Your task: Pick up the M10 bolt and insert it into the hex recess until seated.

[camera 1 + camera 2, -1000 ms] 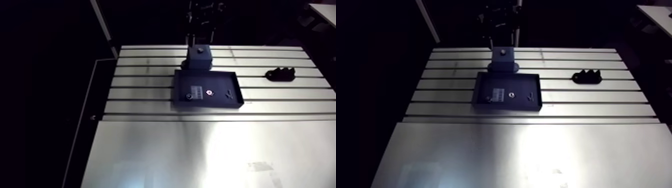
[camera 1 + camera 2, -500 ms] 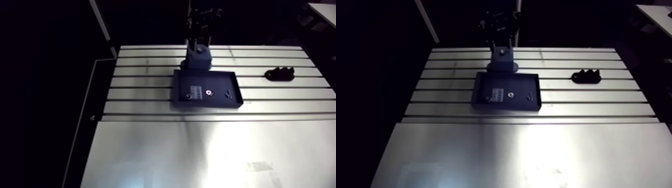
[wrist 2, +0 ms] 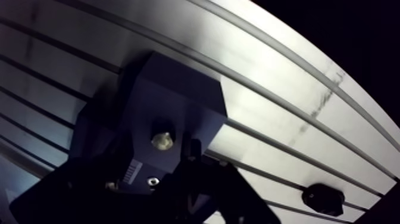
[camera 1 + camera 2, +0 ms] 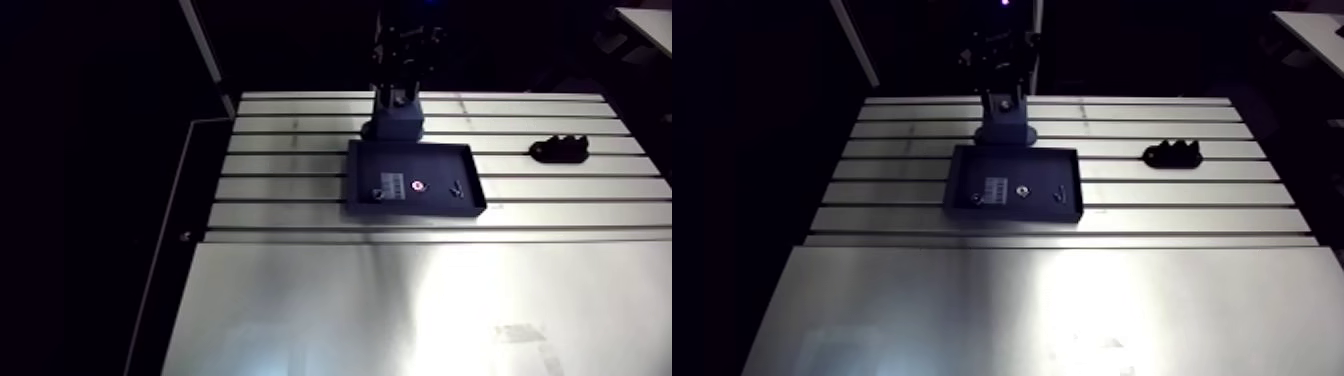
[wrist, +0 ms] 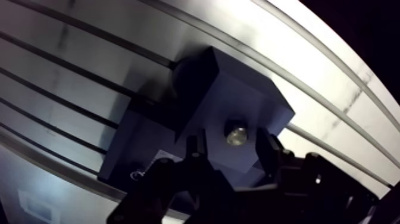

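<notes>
The dark blue block (image 5: 205, 98) stands on the slotted table at the far side of the tray. A metallic bolt (image 5: 236, 134) sits upright in the recess on the block's top face, its round end showing. My gripper (image 5: 231, 143) hangs right over the block and is open. Its two dark fingers (image 5: 195, 152) stand apart, one on each side of the bolt, with a gap to it on both sides. In the arm view the gripper (image 4: 401, 80) comes down onto the block (image 4: 398, 122).
A shallow dark tray (image 4: 412, 147) lies just in front of the block and holds a white label (image 4: 392, 184), a washer (image 4: 418, 185) and small fasteners. A black part (image 4: 560, 149) rests on the table to the right. Slots run across the table.
The gripper has come down toward the block and now covers its top in the arm view. The block, tray and black part have stayed put.
</notes>
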